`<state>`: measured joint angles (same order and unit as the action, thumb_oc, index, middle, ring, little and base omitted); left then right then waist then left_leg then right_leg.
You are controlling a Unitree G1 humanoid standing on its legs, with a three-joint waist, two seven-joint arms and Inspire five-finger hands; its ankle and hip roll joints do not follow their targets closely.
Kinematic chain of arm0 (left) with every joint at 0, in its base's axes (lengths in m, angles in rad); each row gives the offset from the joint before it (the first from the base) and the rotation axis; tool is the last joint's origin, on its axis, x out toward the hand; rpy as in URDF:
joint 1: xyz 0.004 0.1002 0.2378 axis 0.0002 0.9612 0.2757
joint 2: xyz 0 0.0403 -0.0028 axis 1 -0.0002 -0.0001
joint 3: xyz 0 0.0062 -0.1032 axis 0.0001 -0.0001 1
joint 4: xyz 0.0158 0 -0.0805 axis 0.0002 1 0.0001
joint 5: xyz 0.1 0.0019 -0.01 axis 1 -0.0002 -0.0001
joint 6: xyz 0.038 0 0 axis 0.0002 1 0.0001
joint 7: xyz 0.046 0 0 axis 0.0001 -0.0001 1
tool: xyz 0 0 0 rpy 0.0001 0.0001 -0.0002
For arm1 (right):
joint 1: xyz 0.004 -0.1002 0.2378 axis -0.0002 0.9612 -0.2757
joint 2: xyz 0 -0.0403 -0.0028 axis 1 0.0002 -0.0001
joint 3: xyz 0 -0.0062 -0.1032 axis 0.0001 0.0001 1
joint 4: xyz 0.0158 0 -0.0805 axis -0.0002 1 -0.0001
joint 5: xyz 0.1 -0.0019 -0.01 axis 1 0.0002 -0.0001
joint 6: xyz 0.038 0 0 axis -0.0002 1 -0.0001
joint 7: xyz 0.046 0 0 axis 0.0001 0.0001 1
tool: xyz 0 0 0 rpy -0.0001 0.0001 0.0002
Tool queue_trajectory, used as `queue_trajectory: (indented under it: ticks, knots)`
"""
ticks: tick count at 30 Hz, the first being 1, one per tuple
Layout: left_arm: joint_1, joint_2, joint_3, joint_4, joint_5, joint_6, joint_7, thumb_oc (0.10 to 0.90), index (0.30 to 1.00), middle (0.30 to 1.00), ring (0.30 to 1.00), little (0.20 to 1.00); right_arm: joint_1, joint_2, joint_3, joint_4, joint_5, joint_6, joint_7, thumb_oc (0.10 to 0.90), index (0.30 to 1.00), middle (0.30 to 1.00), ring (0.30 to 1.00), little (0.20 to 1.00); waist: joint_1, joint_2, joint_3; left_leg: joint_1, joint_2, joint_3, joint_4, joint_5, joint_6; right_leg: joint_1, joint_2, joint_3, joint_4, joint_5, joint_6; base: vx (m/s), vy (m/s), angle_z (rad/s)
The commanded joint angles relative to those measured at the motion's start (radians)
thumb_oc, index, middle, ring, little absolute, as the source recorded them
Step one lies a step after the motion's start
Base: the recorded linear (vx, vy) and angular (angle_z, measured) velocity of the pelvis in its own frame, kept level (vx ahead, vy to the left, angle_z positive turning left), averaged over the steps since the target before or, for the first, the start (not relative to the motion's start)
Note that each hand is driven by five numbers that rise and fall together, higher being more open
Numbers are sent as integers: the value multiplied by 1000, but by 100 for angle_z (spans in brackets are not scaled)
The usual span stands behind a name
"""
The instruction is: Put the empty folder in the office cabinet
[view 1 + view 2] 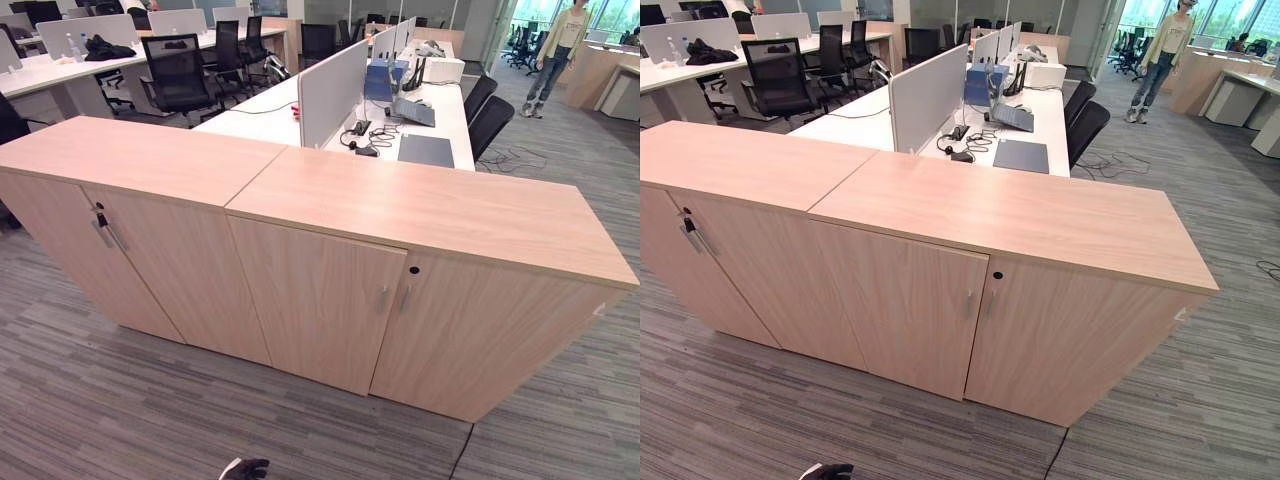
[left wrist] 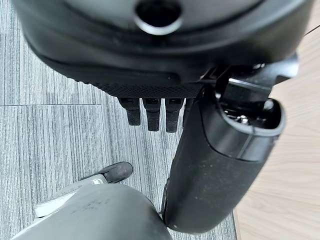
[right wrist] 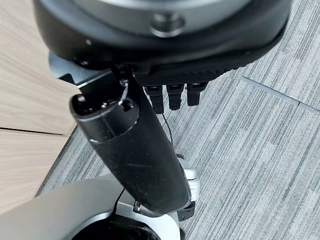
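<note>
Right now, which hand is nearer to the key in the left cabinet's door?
Left, most likely. The key sits well to the robot's left. The left hand hangs open beside the cabinet front; the right hand hangs open beside it too, farther right.

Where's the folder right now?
The dark folder lies flat on the white desk behind the office cabinet, right of the grey divider screen.

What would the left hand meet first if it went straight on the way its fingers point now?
Probably the grey carpet floor. The left hand hangs with straight fingers pointing down at it, holding nothing, and the wooden cabinet stands off to one side. Depth is unclear, so this is a best reading.
</note>
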<state>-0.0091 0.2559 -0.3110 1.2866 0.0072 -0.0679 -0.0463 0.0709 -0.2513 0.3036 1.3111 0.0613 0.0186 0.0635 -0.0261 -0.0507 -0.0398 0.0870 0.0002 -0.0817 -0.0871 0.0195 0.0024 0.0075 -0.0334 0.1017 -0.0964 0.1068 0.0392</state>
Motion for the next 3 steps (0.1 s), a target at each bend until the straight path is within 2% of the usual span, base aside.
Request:
queue_trajectory:
  ticks: [1, 3]
  knots:
    - [-35, -12, 3, 41, 31, -7, 7, 800, 900, 900, 900, 900, -78, -15, 11, 25, 26, -16, -3, 800, 900, 900, 900, 900, -5, 17, 34, -2, -50, 7, 0, -92, 15, 65, 30, -47, 9, -104, 37, 0, 0, 0]
    - [-30, -14, 6, 48, 29, -6, 3, 800, 900, 900, 900, 900, -75, -13, 13, 28, 21, -16, -2, 800, 900, 900, 900, 900, -4, 18, 35, -3, -50, 8, 0, -92, 16, 64, 29, -48, 9, -104, 37, 0, 0, 0]
